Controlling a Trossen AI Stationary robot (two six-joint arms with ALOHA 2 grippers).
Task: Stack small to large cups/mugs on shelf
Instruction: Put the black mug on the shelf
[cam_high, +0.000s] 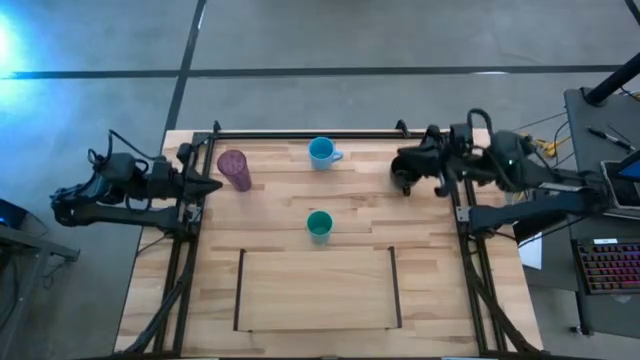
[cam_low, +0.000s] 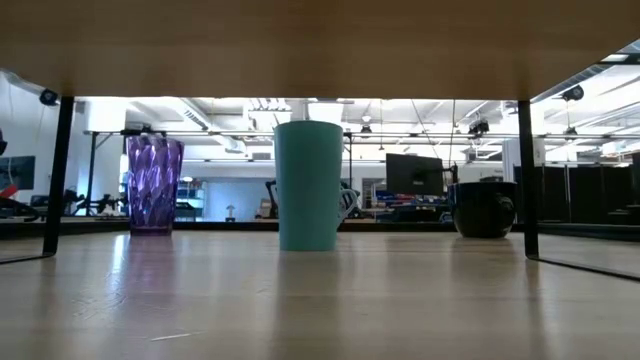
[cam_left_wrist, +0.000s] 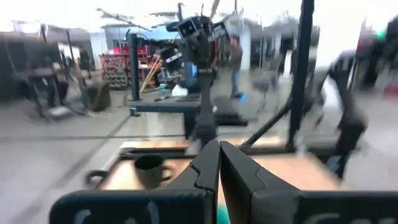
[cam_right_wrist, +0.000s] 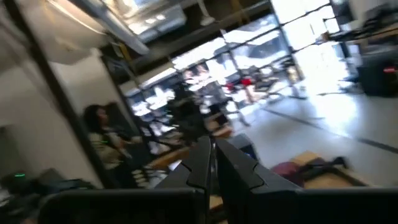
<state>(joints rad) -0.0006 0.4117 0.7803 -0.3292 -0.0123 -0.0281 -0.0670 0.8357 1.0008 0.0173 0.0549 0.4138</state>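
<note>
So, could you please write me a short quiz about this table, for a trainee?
1. True or false: the green cup stands inside the shelf outline.
2. Which vessel is nearest the left arm? A) purple tumbler B) blue mug C) black mug
3. How many vessels stand on the table?
Key: 1 false, it stands outside the outline. 2 A. 3 four.

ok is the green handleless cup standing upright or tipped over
Upright. In the low view the green handleless cup stands straight on its base, and the high view shows its round open mouth facing up.
</note>
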